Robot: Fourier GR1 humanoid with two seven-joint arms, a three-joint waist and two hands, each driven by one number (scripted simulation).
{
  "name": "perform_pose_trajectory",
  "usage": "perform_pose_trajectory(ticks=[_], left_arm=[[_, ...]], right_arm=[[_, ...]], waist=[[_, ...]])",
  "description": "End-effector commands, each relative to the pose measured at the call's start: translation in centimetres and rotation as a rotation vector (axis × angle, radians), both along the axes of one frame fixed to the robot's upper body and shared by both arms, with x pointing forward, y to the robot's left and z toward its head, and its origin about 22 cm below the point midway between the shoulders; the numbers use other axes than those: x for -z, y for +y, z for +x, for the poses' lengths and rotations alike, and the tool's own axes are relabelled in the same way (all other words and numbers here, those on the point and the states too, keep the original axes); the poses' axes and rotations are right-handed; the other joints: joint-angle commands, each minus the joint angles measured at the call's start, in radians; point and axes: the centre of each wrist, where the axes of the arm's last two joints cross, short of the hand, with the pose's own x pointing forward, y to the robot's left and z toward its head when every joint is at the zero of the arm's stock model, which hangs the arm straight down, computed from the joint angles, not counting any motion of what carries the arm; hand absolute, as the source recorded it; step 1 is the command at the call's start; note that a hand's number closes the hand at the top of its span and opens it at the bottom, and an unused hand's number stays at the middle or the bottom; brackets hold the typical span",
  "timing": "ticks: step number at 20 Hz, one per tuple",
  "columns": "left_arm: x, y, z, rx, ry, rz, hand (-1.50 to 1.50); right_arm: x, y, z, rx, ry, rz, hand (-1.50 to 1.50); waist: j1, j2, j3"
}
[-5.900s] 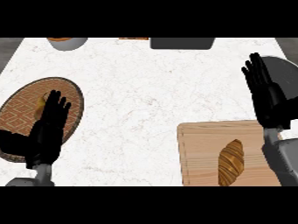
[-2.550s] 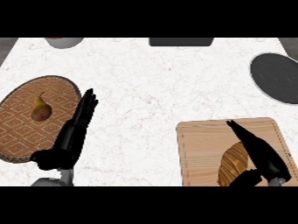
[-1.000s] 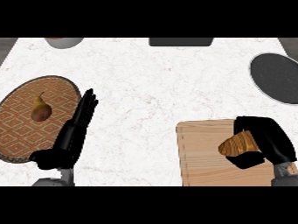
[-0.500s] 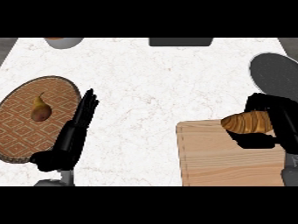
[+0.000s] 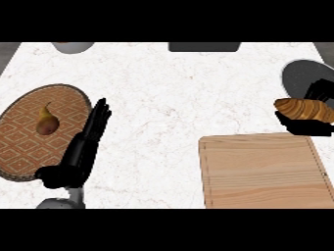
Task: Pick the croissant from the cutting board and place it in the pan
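Note:
A golden-brown croissant (image 5: 304, 109) is in the air at the right, beyond the far edge of the wooden cutting board (image 5: 265, 170). My right hand (image 5: 323, 109) is shut on it, fingers curled round its right side. The dark grey pan (image 5: 301, 78) lies just beyond the croissant, at the right edge, partly hidden by the hand. Nothing lies on the cutting board. My left hand (image 5: 81, 147) rests open at the lower left, fingers straight and pointing away.
A round woven mat (image 5: 14, 141) at the left holds a pear (image 5: 46, 121), right beside my left hand. A grey bowl (image 5: 72, 46) and a dark object (image 5: 204, 46) sit at the far edge of the white marble counter (image 5: 177, 93).
My right hand closed on the croissant, lifted it off the cutting board and carried it up and to the right toward the pan. The left hand has shifted right, from over the woven mat to its right edge.

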Motion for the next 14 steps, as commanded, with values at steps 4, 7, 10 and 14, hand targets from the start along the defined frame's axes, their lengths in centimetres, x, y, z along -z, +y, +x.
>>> perform_pose_trajectory(ticks=[4,7,10,14], left_arm=[[-0.7,0.3,-0.7,0.016,0.013,0.014,0.0],[-0.9,-0.1,1.2,0.021,-0.027,-0.006,0.0],[0.2,-0.7,1.0,0.04,-0.008,-0.01,0.0],[0.5,-1.8,0.0,0.054,-0.009,-0.003,0.0]], right_arm=[[2.1,-6.6,2.9,0.134,-0.081,-0.006,1.5],[2.3,-8.8,3.7,0.206,-0.147,-0.132,1.5],[2.5,-9.5,5.0,0.256,-0.2,-0.142,1.5],[2.1,-11.6,5.3,0.322,-0.268,-0.035,1.5]], waist=[[0.015,0.003,0.001],[0.031,0.013,0.003],[0.031,0.014,0.003],[0.051,0.021,0.005]])
